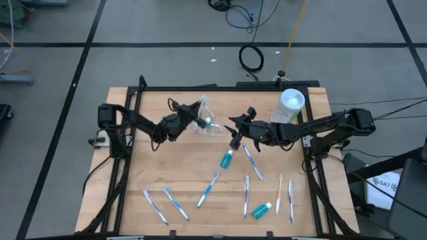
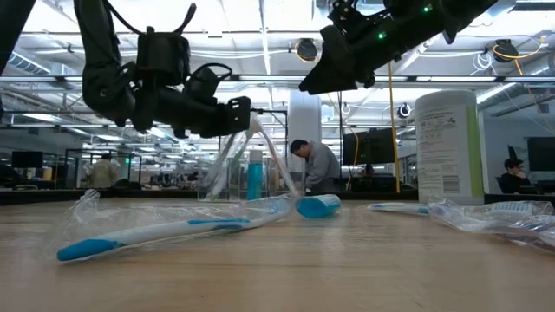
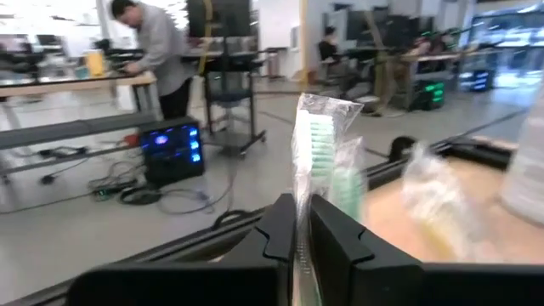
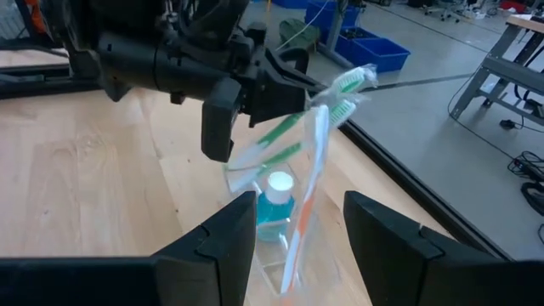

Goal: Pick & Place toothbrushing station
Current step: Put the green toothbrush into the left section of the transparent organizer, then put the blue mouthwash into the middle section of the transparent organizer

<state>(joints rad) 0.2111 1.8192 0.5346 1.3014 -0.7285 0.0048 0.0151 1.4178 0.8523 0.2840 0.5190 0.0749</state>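
The toothbrushing station (image 1: 208, 124) is a small clear container standing on the table at the far middle. It holds a blue bottle (image 4: 274, 197) and wrapped toothbrushes. My left gripper (image 1: 192, 120) is just left of it, shut on a wrapped green toothbrush (image 4: 293, 126) that slants into the container. My right gripper (image 1: 236, 135) hangs open and empty to the container's right, its fingers (image 4: 223, 242) facing the container. In the low view the container (image 2: 251, 169) stands below my left gripper (image 2: 236, 111). My left gripper pinches the wrapped green toothbrush between its two fingers, on the neck just below the head (image 3: 299, 223). The fingers come about level from the table's left and lie across the brush. The head (image 3: 320, 140) sticks out past the fingertips; the handle's lower end (image 4: 252, 160) slants down into the container.
A white canister (image 1: 291, 104) stands at the far right. Several wrapped toothbrushes lie across the near half of the table, with one teal bottle (image 1: 227, 159) mid-table and another (image 1: 261, 211) near the front. A wrapped toothbrush (image 2: 165, 232) lies close to the low camera. People work beyond the table.
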